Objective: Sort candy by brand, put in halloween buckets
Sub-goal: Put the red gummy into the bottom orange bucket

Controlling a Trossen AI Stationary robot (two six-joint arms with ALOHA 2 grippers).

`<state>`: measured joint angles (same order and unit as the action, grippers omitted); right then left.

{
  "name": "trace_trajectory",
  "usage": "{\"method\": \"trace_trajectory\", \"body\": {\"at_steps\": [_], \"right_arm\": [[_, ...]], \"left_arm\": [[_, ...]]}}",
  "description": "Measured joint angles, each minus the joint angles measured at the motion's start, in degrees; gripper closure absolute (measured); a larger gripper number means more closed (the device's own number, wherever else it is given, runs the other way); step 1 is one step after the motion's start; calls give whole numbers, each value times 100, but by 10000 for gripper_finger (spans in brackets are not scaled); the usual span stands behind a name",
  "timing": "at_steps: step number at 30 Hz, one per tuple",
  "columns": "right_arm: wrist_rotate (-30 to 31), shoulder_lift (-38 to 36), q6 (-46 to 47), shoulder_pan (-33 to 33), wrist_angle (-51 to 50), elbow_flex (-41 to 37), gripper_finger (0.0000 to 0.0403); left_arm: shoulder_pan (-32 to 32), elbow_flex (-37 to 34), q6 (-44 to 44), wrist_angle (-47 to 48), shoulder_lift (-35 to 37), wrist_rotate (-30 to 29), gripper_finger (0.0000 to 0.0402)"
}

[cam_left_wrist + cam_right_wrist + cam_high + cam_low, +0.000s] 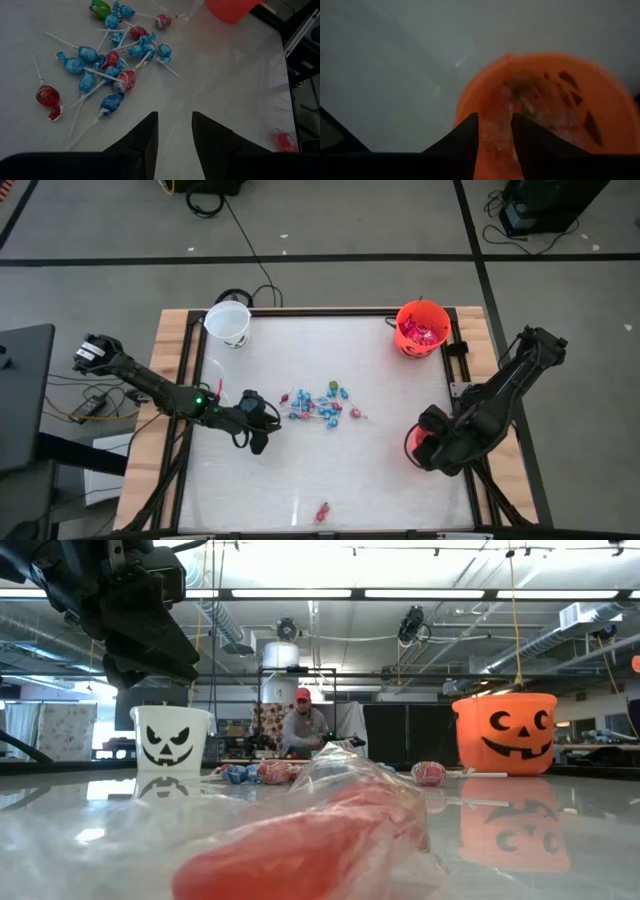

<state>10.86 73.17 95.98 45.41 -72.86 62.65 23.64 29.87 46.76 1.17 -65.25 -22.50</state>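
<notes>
The left gripper [262, 423], fingers parted and empty, sits just beside the lollipop pile [320, 402], nearer than the right gripper [424, 448], whose parted, empty fingers hang over an orange bucket [545, 115].

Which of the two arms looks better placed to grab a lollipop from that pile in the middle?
Probably the left. The left gripper sits just beside the lollipop pile, fingers apart, while the right gripper hangs over the near orange bucket.

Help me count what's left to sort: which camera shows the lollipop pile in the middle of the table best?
The left wrist view: the lollipop pile lies in its upper left part, wrappers and sticks distinct, beyond the left gripper. The high view shows it only as a small cluster. The low view catches a few behind a blurred red candy. The right wrist view shows none.
</notes>
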Motion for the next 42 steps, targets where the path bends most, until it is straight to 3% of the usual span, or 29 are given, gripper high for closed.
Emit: {"method": "trace_trajectory", "body": {"at_steps": [5, 13, 23, 31, 42], "right_arm": [[424, 2, -333, -17, 115, 236, 274], [799, 621, -2283, -226, 1879, 238, 274], [106, 2085, -5079, -784, 4694, 277, 274], [-531, 3251, -7278, -1221, 5013, 1145, 266], [-1422, 4635, -9338, -1485, 5213, 2431, 199]], "left_arm": [[0, 0, 0, 0, 0, 0, 277], [2, 0, 52, -2, 0, 66, 277], [4, 0, 139, 2, 0, 266, 277], [4, 0, 11, 50, 0, 375, 280], [4, -14, 36, 104, -2, 404, 280]]}}
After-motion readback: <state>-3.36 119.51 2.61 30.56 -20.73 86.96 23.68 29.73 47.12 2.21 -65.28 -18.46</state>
